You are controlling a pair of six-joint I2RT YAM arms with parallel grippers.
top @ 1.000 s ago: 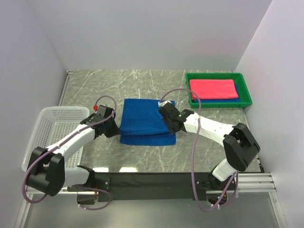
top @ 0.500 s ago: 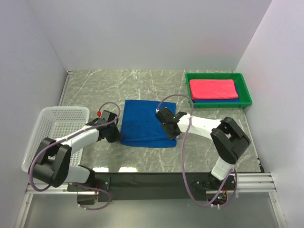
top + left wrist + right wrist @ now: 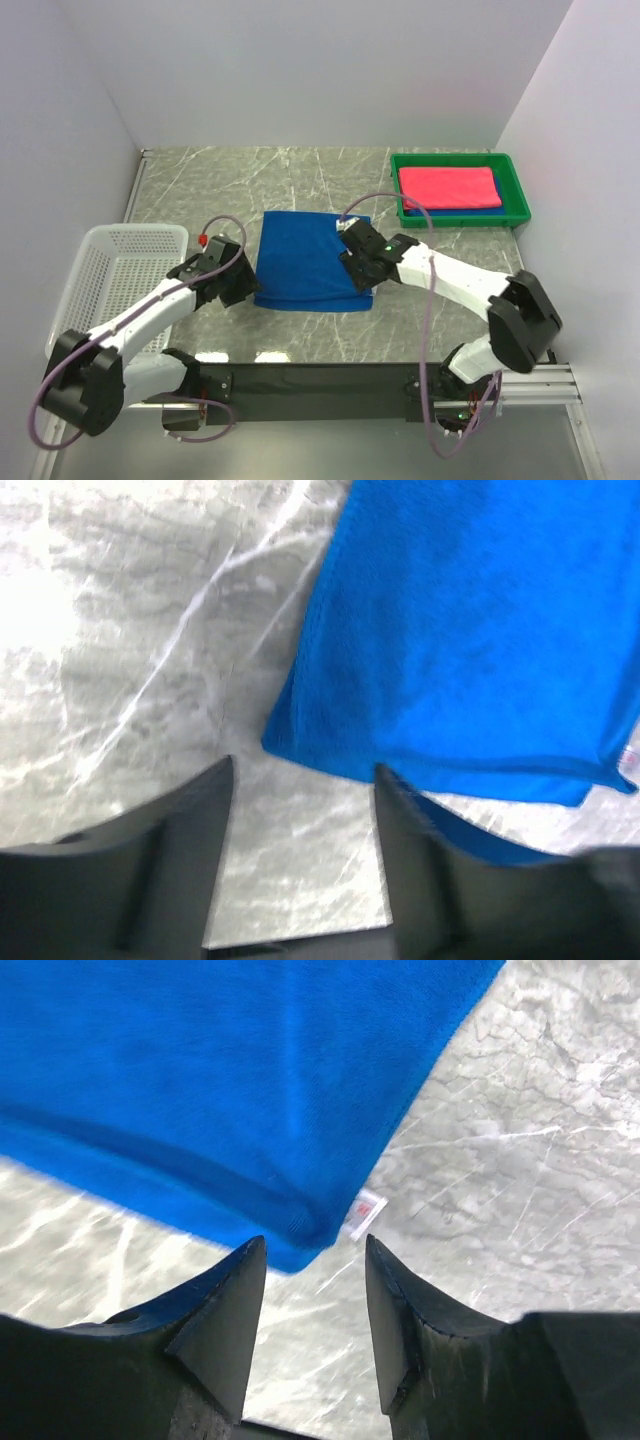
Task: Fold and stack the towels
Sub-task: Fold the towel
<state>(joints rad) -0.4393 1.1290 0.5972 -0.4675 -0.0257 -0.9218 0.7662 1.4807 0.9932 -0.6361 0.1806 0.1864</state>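
Folded royal blue towel [image 3: 310,268] flat on the marble table [image 3: 300,180], directly between the two grippers. Left gripper [image 3: 238,287] just off its left edge, right gripper [image 3: 360,272] at its right edge.

From overhead, jaws too small to judge.

From the left wrist: left gripper [image 3: 302,770] with fingers [image 3: 190,820] parted and gripping nothing. Towel [image 3: 470,630] corner just ahead of the gap. Bare marble ahead of the left finger.

From the right wrist: right gripper [image 3: 312,1245] likewise spread and empty. Towel [image 3: 230,1070] corner just ahead of the fingertips, with a small white label [image 3: 365,1213] poking out beside it.

Overhead only: well beyond the right gripper, a green tray [image 3: 460,157] holding a pink-red towel [image 3: 448,187] folded atop a second blue towel [image 3: 450,211]. Out to the left of the left gripper, a white lattice basket [image 3: 110,270].
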